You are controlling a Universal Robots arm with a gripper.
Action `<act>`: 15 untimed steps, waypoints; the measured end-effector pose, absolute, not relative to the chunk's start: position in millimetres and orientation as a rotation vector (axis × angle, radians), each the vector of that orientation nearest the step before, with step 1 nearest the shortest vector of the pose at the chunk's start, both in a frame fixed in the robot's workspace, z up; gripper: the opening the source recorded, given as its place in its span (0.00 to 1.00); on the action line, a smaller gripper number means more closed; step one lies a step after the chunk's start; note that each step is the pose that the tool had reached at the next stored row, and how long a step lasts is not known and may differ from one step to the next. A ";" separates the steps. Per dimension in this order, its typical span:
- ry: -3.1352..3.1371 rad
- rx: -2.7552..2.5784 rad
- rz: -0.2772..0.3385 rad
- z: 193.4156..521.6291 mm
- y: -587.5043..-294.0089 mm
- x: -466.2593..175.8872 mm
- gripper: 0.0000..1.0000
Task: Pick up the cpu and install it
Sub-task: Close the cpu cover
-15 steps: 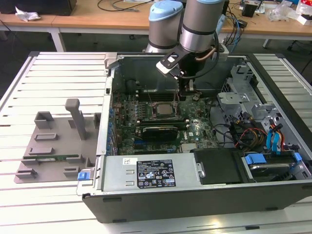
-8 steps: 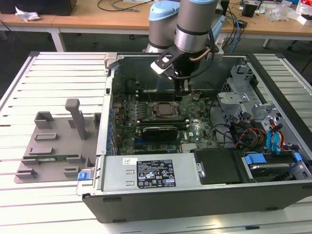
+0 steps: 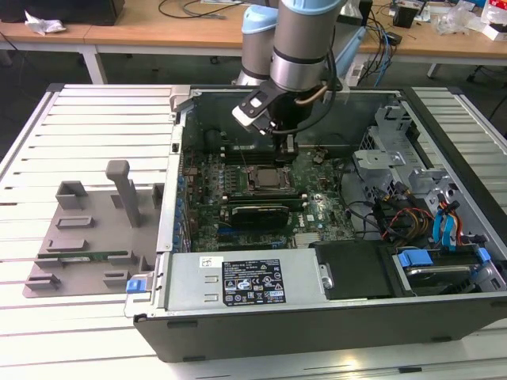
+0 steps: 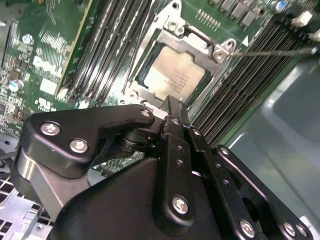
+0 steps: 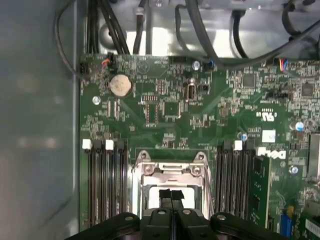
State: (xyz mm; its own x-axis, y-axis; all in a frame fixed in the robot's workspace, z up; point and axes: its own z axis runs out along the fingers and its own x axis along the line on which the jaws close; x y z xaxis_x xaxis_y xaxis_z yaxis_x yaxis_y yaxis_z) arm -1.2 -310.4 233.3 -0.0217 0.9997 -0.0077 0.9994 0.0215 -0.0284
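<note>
Second wrist view, nearest first: black gripper (image 4: 170, 104) clenched, fingertips pressed together, nothing between them. Just past the tips, cpu (image 4: 176, 75) lying flat in the socket frame (image 4: 220, 50), pale metal top up. Contact between tips and chip: cannot tell. Memory slots (image 4: 115, 45) flanking the socket on both sides, green motherboard (image 4: 45, 60) beyond.

First wrist view: closed tips over the socket opening, pale chip surface either side of them. Round coin battery (image 5: 120, 85) farther along the board, black cables (image 5: 195, 25) at the case wall past that.

Exterior view, front to back: power supply (image 3: 245, 281) along the near edge of the open computer case (image 3: 317, 332). Grey fixture (image 3: 87, 229) on the slatted table (image 3: 47, 332) at the exterior view's left. Arm (image 3: 297, 39) reaching down mid-case, gripper low over the socket area. Wooden desk (image 3: 158, 32) at the far back.
</note>
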 end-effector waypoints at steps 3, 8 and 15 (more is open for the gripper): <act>-2.235 -2.187 0.040 232.3 -310.4 -8.9 0.11; -2.235 -2.187 0.040 229.8 -310.3 -23.2 0.11; -2.235 -2.187 0.040 226.2 -310.4 -40.0 0.11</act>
